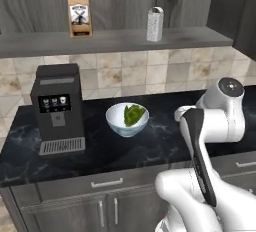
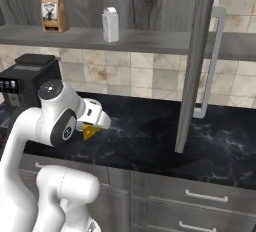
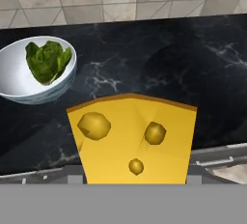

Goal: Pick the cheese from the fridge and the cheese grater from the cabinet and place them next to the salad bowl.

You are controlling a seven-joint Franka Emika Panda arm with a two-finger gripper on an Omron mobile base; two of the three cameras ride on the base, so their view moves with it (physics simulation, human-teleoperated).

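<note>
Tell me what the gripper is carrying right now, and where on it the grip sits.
The gripper holds the cheese, a yellow wedge with holes. The fingers clamp it at its near end, low in the hand view; the exact contact is hidden. It hangs above the dark counter.

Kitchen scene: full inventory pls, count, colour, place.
cheese: 1, yellow-orange wedge, in the gripper, above the counter
salad bowl: 1, white with green leaves, mid counter
cheese grater: 1, grey-white, upright on the shelf
paper bag: 1, brown with white label, on the shelf left of the grater
coffee machine: 1, black, counter left of the bowl
cabinet door: 1, dark grey, swung open
counter: 1, black marble
gripper: 1, white, shut on the cheese
</note>
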